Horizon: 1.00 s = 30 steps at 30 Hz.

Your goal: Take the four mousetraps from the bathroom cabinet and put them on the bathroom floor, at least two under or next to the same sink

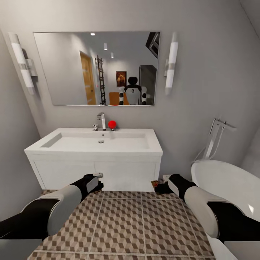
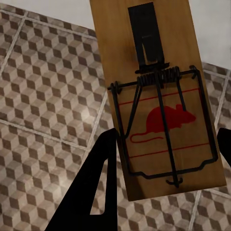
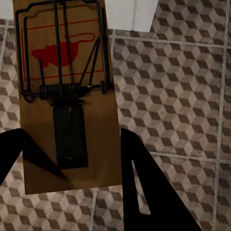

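Head view: the white bathroom sink (image 1: 94,142), with its chrome tap (image 1: 102,120), is sitting at centre frame on a white vanity, below a wall mirror (image 1: 96,68). The cube-patterned bathroom floor (image 1: 126,227) is spread across the lower half of the frame. A white bathtub (image 1: 231,184) is showing at the right edge.

The left gripper (image 1: 96,179) is being held out low at lower left, just in front of the vanity. In the left wrist view a mousetrap (image 2: 161,96) is being gripped between its dark fingers (image 2: 98,192), which are closed against the board's two long edges.

The right gripper (image 1: 161,187) is being held at lower right, near the vanity's corner. A second mousetrap (image 3: 67,91) is being clamped likewise between its fingers (image 3: 144,187), above the tiles.
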{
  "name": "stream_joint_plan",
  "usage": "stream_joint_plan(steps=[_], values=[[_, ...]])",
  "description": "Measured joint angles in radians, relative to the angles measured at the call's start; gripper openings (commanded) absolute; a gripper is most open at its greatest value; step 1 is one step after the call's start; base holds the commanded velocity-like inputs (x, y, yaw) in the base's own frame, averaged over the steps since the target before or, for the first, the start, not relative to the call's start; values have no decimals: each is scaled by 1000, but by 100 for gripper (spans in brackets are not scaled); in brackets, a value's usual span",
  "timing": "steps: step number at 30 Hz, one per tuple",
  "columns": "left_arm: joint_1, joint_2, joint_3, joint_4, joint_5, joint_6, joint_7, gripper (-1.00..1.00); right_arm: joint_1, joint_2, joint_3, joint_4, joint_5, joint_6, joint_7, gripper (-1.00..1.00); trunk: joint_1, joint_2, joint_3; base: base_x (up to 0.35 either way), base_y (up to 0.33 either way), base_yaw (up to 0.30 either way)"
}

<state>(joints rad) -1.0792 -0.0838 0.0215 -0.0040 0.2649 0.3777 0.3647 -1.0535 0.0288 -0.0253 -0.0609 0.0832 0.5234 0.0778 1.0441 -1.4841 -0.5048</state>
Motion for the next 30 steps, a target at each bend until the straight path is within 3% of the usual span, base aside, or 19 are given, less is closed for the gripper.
stream_joint_plan(steps=[30], values=[[0, 0, 0, 0, 2, -1, 1, -100, 0, -1, -1, 0, -1, 0, 0, -100, 115, -210, -94, 0, 0, 0]])
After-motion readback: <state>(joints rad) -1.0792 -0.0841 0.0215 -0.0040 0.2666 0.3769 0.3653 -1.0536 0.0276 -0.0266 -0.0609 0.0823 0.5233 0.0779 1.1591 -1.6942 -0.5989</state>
